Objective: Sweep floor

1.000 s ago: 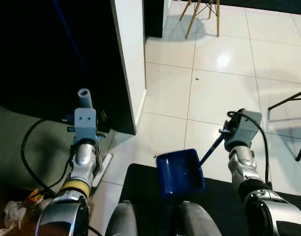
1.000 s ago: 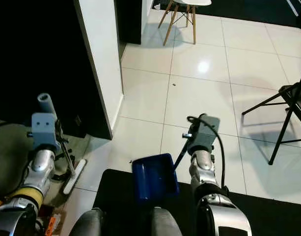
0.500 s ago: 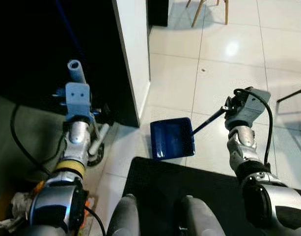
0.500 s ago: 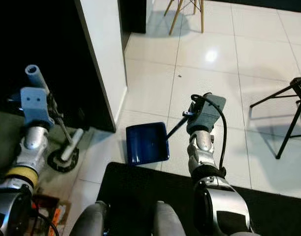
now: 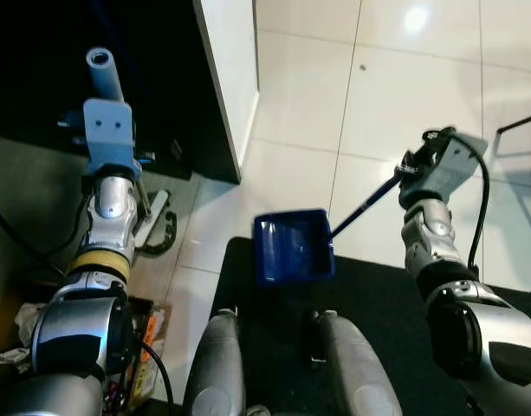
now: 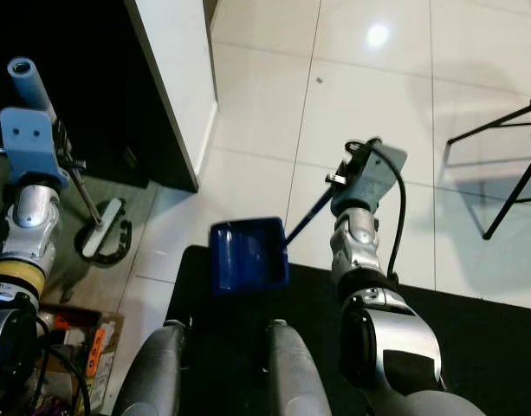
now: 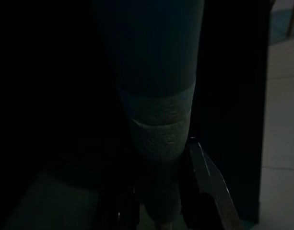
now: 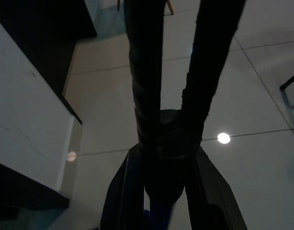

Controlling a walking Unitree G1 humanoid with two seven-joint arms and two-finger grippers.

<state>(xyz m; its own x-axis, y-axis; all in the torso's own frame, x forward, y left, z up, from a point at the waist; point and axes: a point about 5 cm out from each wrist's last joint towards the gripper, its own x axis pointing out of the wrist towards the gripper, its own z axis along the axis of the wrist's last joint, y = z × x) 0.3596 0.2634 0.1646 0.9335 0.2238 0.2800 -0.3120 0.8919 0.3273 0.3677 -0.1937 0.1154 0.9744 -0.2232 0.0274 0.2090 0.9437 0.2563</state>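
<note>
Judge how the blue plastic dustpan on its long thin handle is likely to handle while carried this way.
The blue plastic dustpan looks light, probably stiff moulded plastic. Held far out on its long thin handle by the right gripper, it may sway or twist. Its open, shallow tray would likely spill debris if tipped.

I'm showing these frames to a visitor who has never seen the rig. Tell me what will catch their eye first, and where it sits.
The blue dustpan stands out most, low in front of the robot at the edge of the black mat, its dark handle running up to the right tool. On the robot's left, the left tool holds a broom whose head rests on the floor beside the dark cabinet. Glossy white tiles stretch ahead.
</note>
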